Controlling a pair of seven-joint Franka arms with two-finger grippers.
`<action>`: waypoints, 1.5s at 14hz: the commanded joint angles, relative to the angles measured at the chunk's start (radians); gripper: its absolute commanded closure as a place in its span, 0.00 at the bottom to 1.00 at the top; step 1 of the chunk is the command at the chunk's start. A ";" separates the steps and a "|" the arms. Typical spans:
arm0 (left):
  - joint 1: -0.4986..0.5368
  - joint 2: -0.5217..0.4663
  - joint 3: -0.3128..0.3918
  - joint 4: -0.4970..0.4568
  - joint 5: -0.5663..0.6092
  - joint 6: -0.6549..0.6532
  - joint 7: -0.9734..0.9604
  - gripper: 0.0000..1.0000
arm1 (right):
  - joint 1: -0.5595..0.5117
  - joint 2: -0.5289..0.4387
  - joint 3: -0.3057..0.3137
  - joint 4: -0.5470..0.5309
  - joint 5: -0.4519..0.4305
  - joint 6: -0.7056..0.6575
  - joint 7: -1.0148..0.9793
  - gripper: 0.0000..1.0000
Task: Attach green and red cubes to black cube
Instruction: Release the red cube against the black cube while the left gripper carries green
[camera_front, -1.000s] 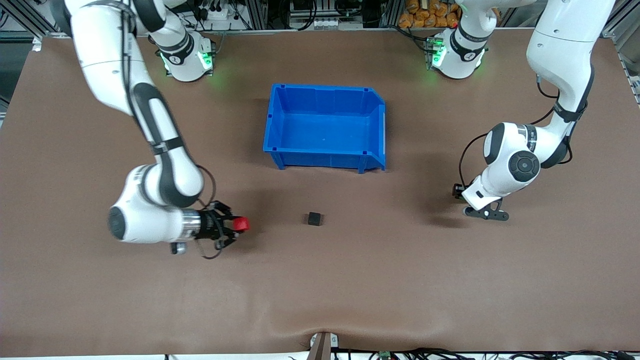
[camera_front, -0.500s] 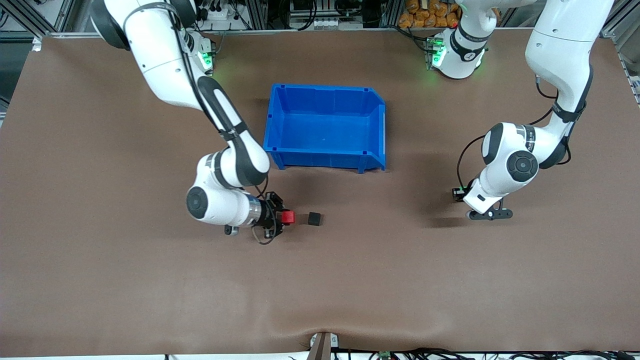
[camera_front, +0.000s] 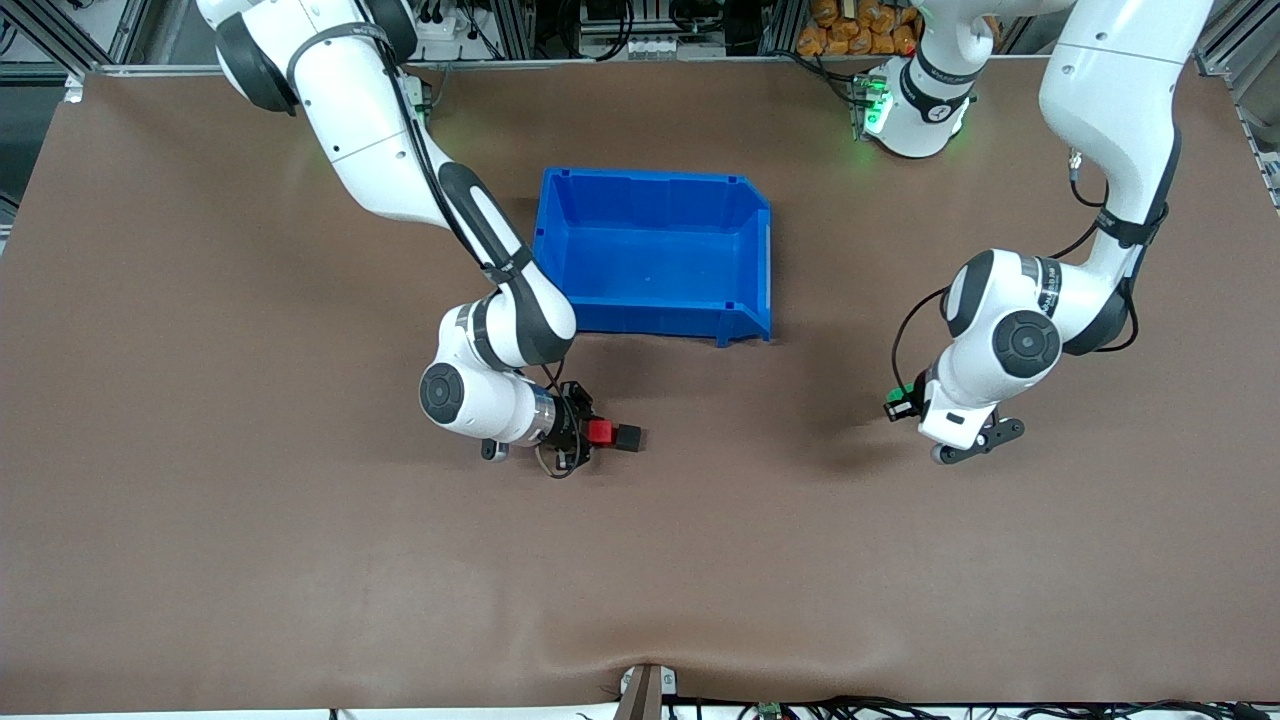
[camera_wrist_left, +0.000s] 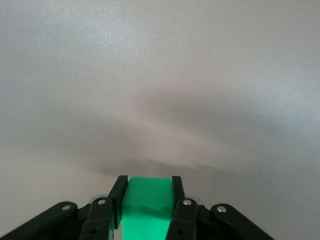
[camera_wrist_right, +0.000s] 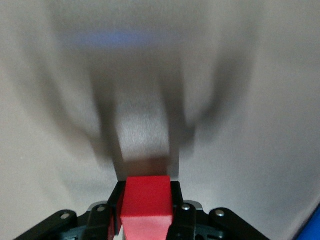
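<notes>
The black cube (camera_front: 629, 437) lies on the brown table, nearer the front camera than the blue bin. My right gripper (camera_front: 590, 433) is shut on the red cube (camera_front: 601, 432) and holds it low, against the side of the black cube that faces the right arm's end. In the right wrist view the red cube (camera_wrist_right: 147, 200) sits between the fingers (camera_wrist_right: 176, 192) and hides the black cube. My left gripper (camera_front: 902, 402) is shut on the green cube (camera_front: 906, 392), low over bare table toward the left arm's end. The green cube (camera_wrist_left: 147, 202) fills the gap between the fingers (camera_wrist_left: 118, 192).
The empty blue bin (camera_front: 650, 178) stands in the middle of the table, farther from the front camera than the black cube. A corner of it shows in the right wrist view (camera_wrist_right: 312, 231). Bare table lies between the black cube and the left gripper.
My right arm has swept toward the table's middle with the red cube, from well short of the black cube to against it. My left arm has shifted slightly, so the green cube shows.
</notes>
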 joint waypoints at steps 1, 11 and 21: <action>-0.057 -0.001 0.001 0.117 0.006 -0.153 -0.212 1.00 | 0.037 0.019 -0.013 0.006 0.007 0.026 0.021 0.34; -0.247 0.154 0.001 0.396 -0.072 -0.183 -0.967 1.00 | -0.111 -0.093 -0.050 0.055 -0.229 -0.179 -0.179 0.00; -0.413 0.356 0.007 0.567 -0.136 -0.076 -1.374 1.00 | -0.480 -0.390 -0.045 0.212 -0.561 -0.877 -1.169 0.00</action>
